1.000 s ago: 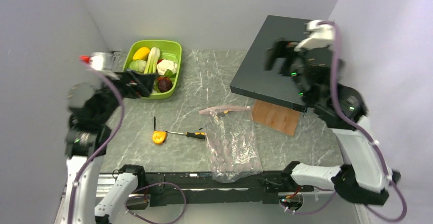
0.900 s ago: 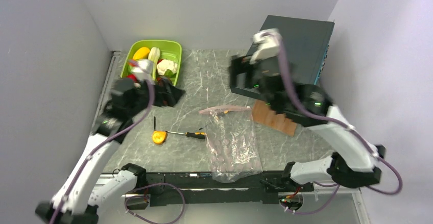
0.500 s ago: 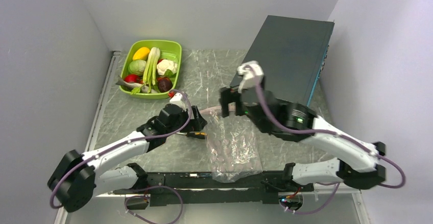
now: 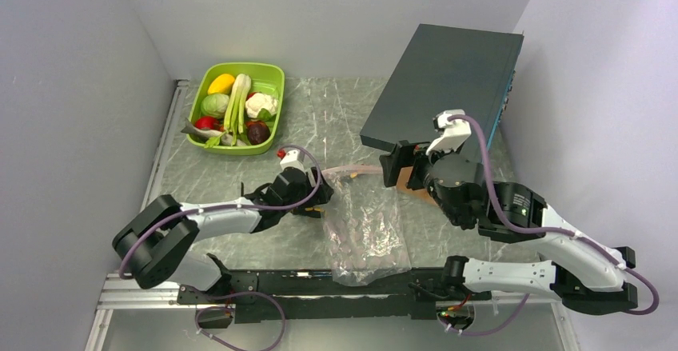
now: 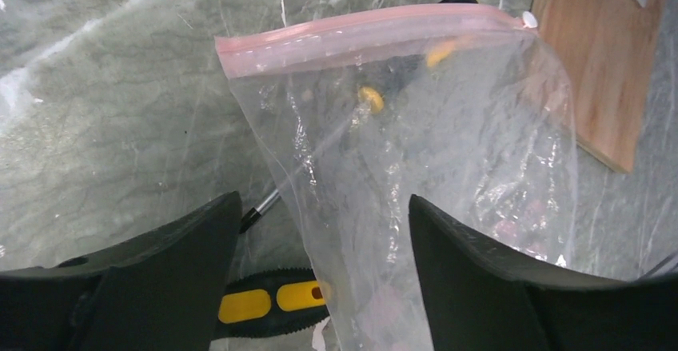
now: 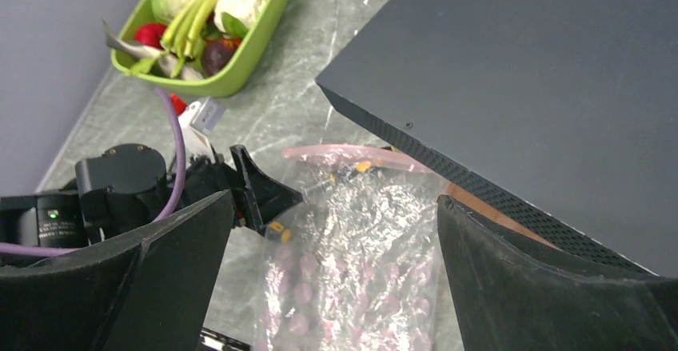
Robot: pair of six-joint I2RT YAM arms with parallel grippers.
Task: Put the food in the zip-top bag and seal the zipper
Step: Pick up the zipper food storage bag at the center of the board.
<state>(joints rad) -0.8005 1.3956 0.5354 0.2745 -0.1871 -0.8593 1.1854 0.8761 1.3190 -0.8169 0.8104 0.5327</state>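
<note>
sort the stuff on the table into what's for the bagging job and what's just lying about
For the job:
- food, in the green tray
- bag
- zipper

Lying about:
- screwdriver, partly under the bag
- wood block
- black box
</note>
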